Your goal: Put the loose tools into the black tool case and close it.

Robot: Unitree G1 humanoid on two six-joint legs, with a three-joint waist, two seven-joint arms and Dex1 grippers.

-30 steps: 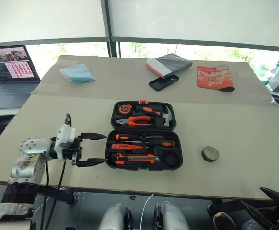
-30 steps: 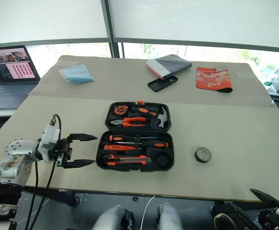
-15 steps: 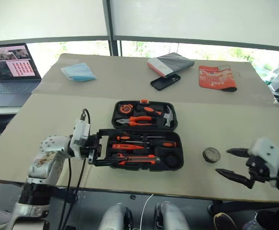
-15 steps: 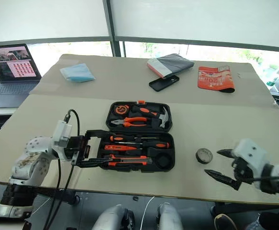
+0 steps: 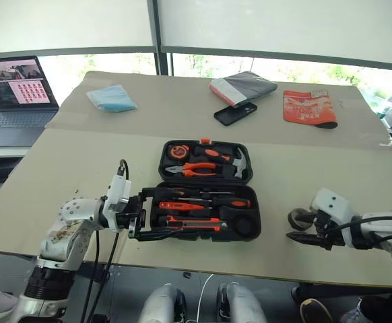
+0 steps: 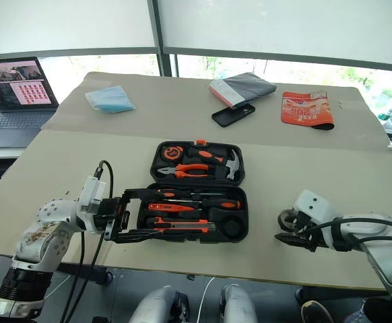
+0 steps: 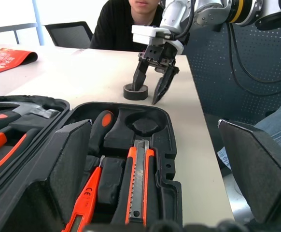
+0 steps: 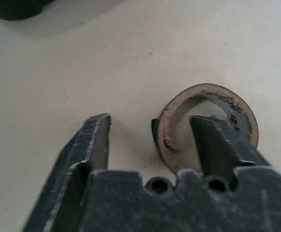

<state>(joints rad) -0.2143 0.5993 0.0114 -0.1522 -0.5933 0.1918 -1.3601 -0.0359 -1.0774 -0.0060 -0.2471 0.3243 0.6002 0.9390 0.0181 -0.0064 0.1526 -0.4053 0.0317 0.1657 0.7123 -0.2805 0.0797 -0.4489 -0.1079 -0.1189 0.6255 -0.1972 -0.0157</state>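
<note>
Right wrist view: right gripper point(image 8: 150, 140) is now straddling the tape roll's point(image 8: 205, 128) wall, jaws part-closed, not yet clamping. Left gripper point(image 5: 172, 214), jaws wide, is now bracketing the tool case point(image 5: 206, 192) holding knife point(image 5: 189, 220) and screwdrivers point(image 5: 203, 200).

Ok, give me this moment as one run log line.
right gripper: jaws straddling wall of tape roll, one jaw inside | left gripper: open at tool case near-left edge | case: open

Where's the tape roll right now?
The tape roll lies on the table to the right of the open tool case, at the right gripper, which has one finger inside its hole and the other outside its wall.
</note>
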